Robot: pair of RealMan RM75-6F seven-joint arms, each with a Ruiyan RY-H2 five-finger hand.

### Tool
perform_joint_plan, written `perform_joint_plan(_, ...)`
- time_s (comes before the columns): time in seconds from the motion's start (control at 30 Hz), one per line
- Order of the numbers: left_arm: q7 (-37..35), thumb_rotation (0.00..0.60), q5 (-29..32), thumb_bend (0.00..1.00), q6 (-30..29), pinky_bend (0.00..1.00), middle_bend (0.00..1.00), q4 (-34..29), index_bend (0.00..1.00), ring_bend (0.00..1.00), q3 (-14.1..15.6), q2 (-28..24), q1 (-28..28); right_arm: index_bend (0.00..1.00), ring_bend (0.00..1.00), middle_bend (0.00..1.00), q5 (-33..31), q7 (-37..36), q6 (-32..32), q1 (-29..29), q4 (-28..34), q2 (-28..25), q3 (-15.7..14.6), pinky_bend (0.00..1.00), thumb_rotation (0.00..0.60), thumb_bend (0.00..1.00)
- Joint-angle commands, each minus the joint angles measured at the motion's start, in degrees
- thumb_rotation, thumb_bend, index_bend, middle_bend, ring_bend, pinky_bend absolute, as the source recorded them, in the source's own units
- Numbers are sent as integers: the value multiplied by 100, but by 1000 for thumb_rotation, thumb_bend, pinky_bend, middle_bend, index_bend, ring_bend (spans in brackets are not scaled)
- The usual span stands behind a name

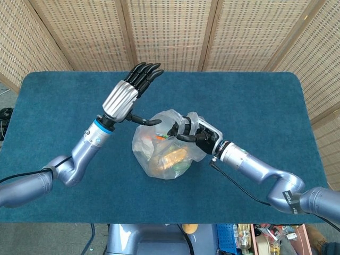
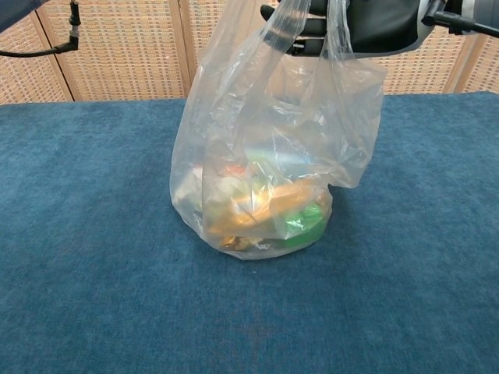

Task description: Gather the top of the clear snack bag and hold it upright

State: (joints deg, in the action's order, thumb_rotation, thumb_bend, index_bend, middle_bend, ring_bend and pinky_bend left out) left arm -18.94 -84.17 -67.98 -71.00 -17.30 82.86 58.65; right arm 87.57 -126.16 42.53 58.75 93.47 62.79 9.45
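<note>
Clear snack bag [image 2: 265, 167] stands upright, its top gripped by the right robot hand [image 1: 195, 134]; left robot hand [image 1: 130, 93] spread empty.

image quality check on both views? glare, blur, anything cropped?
Head view: even soft light, sharp, no hard shadows; the clear snack bag shows mild sheen, contents readable. Chest view: bag is sharp with whitish glare on its folds; right hand is cut off by the top edge, but several of its fingers are plainly visible. Left hand shows clearly only in the head view.
</note>
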Motion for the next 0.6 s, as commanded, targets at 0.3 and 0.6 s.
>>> perform_joint_plan(0.3, 66, 391, 265, 0, -214, 0, 0, -110, 0, 0, -64, -451, -445, 545, 386, 590, -386, 283, -226, -6, 52, 30, 164, 352, 600, 120)
perform_joint_plan(0.6, -282, 443, 351, 0, -339, 0, 0, 173, 0, 0, -21, -727, -813, 489, 312, 561, -1055, 977, -512, 2, 238, 150, 498, 334, 600, 118)
